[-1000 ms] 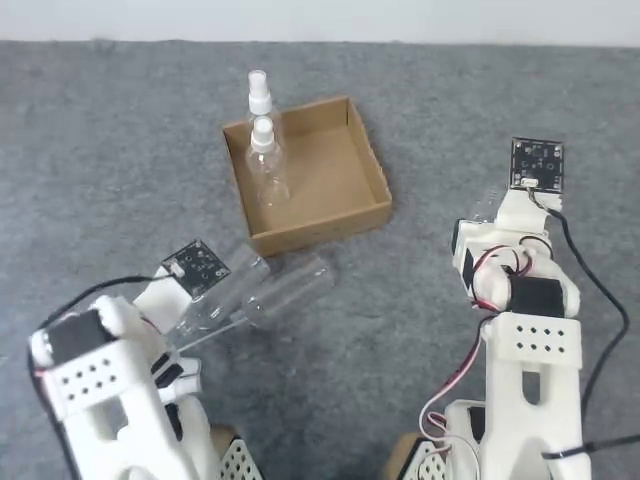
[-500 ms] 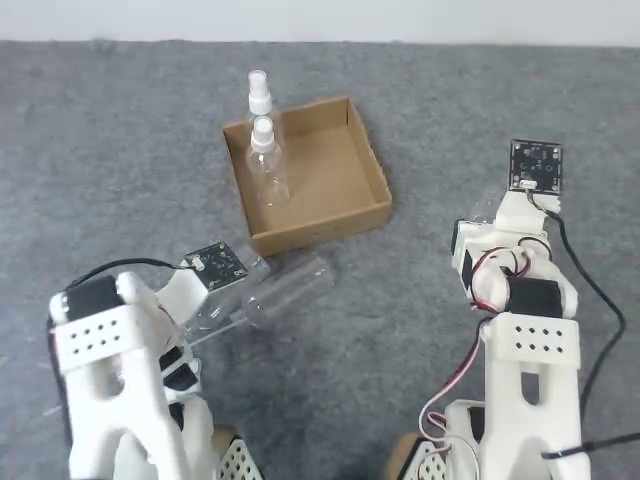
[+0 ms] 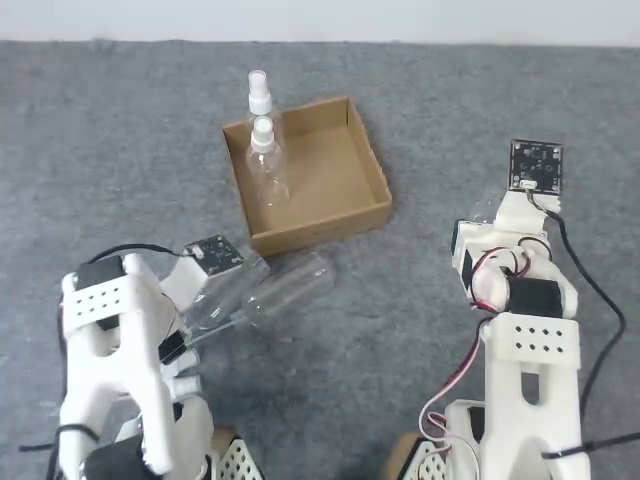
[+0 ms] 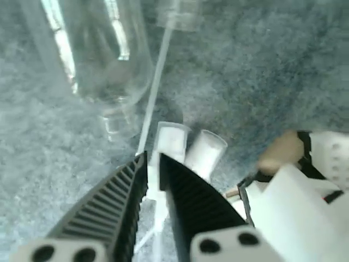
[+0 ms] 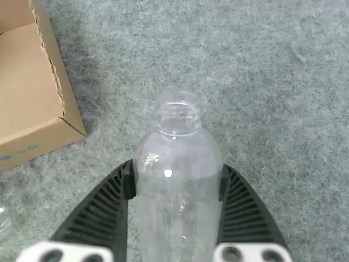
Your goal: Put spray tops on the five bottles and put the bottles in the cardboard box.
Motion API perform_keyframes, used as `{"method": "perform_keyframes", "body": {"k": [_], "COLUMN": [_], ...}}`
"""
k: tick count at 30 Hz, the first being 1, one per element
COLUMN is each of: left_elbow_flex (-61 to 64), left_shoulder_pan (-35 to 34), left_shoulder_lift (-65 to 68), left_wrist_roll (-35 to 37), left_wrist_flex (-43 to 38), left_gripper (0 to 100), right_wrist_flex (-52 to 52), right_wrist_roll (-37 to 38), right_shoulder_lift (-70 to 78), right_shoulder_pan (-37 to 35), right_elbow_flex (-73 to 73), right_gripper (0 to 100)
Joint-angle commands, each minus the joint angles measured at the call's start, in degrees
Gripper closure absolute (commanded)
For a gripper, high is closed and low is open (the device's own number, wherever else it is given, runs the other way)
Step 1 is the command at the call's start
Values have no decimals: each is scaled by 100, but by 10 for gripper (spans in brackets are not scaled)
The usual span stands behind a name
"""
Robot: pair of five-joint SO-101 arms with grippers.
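Note:
My left gripper (image 4: 152, 158) is almost shut by a white spray top (image 4: 170, 140), and a second spray top (image 4: 205, 150) lies right beside it on the carpet. A thin dip tube (image 4: 154, 90) runs past a clear bottle (image 4: 103, 60) lying nearby. In the high view two capless bottles (image 3: 285, 283) lie on their sides next to the left arm (image 3: 110, 340). My right gripper (image 5: 177, 172) is shut on an open-necked clear bottle (image 5: 175, 164), held right of the cardboard box (image 3: 330, 205). One topped bottle (image 3: 266, 160) stands in the box; another (image 3: 259, 95) stands at its far corner.
Grey carpet (image 3: 420, 110) covers the whole table. The box's near corner (image 5: 38, 93) sits close to the held bottle. Cables hang along the right arm (image 3: 525, 300). Open carpet lies beyond the box and between the two arms.
The left arm has swung right and come down, bringing its wrist closer to the lying bottles. The right arm and its bottle have kept still.

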Motion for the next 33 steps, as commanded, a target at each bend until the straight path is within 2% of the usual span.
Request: {"method": "perform_keyframes", "body": {"k": [1,7,12,15,18,24,27,33], "left_elbow_flex": [-92,-163,-163,-163,-426,-1174,-1235,-1226], "left_shoulder_pan": [0,-18,-26,-26,-35,-607,-879,-1266], "left_shoulder_lift": [53,62,26,18,18,18,18,18], "left_wrist_roll": [158,677,756,721,712,721,404,-633], "left_wrist_flex": [-123,-615,-598,-352,44,343,387,1160], "left_gripper": [988,988,987,982,925,852,852,852], "right_wrist_flex": [-110,-101,-101,-110,-110,-110,-110,-110], "right_wrist_roll": [-26,-26,-26,-26,-26,-26,-26,-26], "right_shoulder_lift": [-171,-171,-171,-171,-171,-171,-171,-171], "right_shoulder_pan": [13,13,13,13,13,13,13,13], "right_elbow_flex": [-53,-53,-53,-53,-53,-53,-53,-53], "right_gripper": [902,902,902,902,902,902,902,902]}}
